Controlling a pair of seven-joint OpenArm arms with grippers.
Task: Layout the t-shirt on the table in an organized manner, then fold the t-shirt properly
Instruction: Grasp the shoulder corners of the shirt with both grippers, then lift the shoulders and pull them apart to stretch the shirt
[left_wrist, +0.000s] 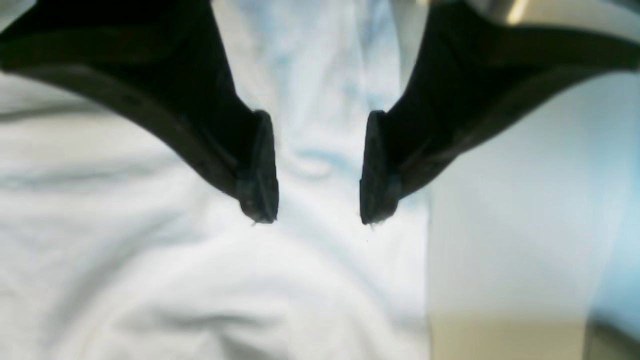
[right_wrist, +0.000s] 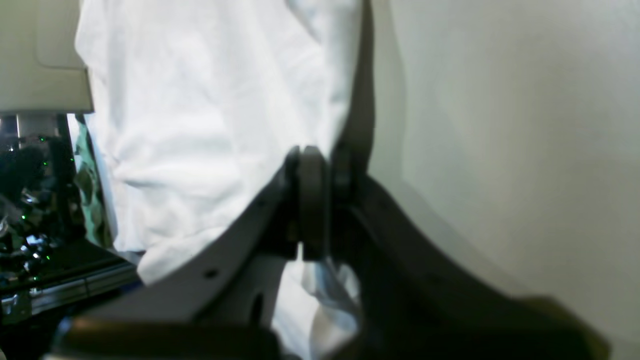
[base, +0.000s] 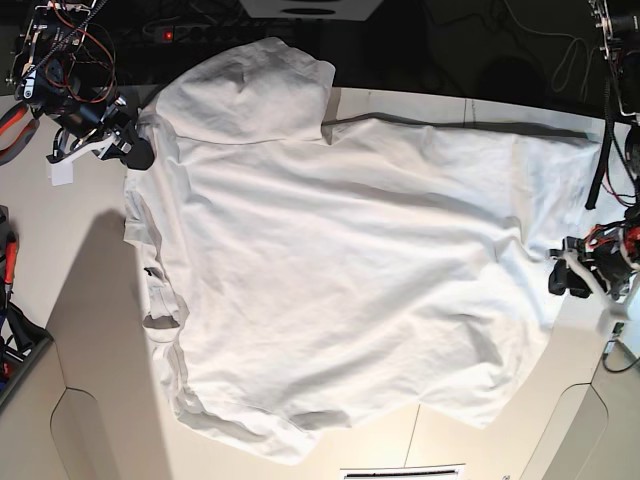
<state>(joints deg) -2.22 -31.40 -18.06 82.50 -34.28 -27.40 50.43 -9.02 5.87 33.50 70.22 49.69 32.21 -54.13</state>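
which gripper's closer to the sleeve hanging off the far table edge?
Right. The right gripper is shut on the t-shirt edge right beside that sleeve. The left gripper is open at the opposite side of the shirt.

No text, label or number is readable.
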